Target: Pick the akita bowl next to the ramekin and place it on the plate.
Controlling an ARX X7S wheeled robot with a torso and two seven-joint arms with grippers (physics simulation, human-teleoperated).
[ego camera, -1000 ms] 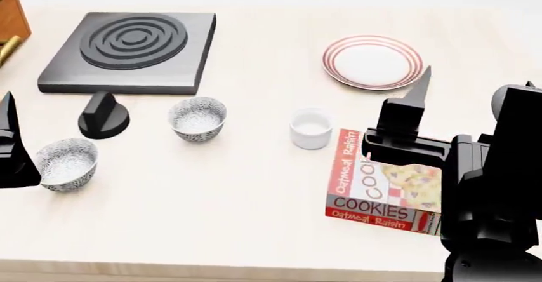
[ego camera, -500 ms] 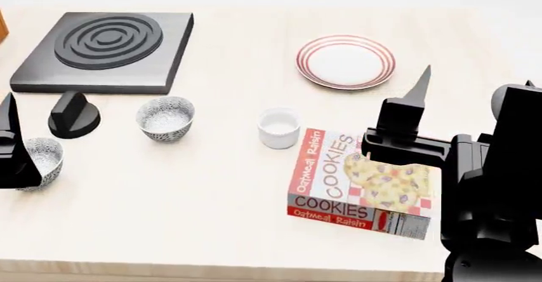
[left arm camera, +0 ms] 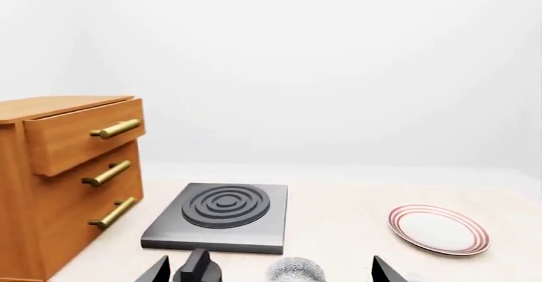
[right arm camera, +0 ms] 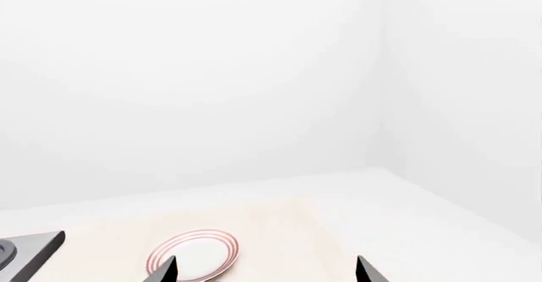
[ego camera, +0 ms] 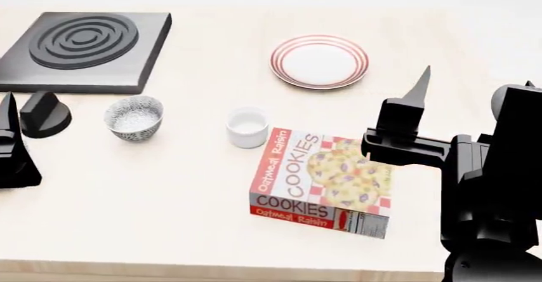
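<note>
The akita bowl (ego camera: 134, 118), grey-patterned and footed, stands left of the small white ramekin (ego camera: 248, 127) on the light table. Further back and to the right lies the red-ringed plate (ego camera: 319, 61), with nothing on it. My left gripper (ego camera: 7, 104) is at the left edge of the head view, open and holding nothing. In the left wrist view the bowl (left arm camera: 296, 270) shows low between that gripper's (left arm camera: 271, 272) spread fingers, some way ahead. My right gripper (ego camera: 476, 79) hangs open over the table's right side, with the plate (right arm camera: 193, 256) ahead of it (right arm camera: 266, 270).
A cookies box (ego camera: 326, 180) lies flat just right of the ramekin, in front of my right arm. A black burner slab (ego camera: 80, 40) sits at the back left with a black knob (ego camera: 42, 114) before it. A wooden drawer cabinet (left arm camera: 68, 180) stands beyond the slab's left side.
Everything on the table has slid leftward in the head view. A second patterned bowl at the far left has gone out of sight. Both arms keep their places in the view.
</note>
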